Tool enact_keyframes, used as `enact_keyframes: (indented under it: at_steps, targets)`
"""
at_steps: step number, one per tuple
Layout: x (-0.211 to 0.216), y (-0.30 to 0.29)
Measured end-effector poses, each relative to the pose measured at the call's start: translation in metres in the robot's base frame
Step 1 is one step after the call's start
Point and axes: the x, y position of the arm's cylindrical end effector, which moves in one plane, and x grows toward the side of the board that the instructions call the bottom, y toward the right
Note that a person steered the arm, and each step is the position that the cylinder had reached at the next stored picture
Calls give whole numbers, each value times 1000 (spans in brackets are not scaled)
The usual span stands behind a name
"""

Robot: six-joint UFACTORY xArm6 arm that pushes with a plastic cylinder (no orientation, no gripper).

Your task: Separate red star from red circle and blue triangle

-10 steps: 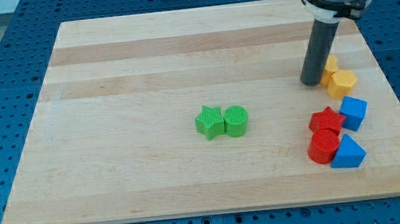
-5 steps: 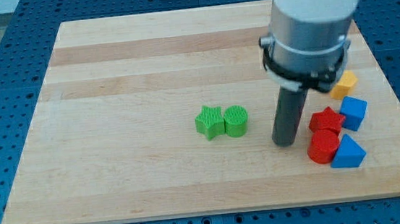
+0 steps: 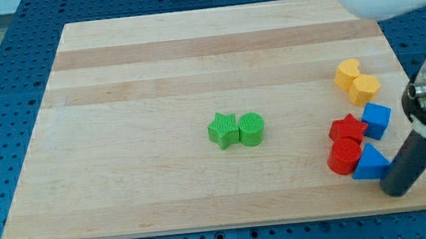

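Red star [image 3: 347,129] touches red circle [image 3: 344,156]; my tip [image 3: 396,193] beside blue triangle [image 3: 370,163].

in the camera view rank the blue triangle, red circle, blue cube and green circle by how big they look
1. blue triangle, largest
2. red circle
3. blue cube and green circle look about alike, so I won't rank them. The triangle and red circle sit nearer the view's bottom, which may inflate them.

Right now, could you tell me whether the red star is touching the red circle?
Touching. In the camera view, the red star sits directly against the top of the red circle, with no board showing between them.
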Motion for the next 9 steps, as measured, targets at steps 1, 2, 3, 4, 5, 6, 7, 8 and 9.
enact_keyframes:
  at_steps: [1,2,3,4,5,6,7,8,9]
  targets:
    - [-1,0]
    - [-5,0]
    - [-5,0]
    - [-4,-20]
    - [-4,-40]
    - [-4,-40]
    - [-32,-40]
    - [-74,-40]
    - [-75,-40]
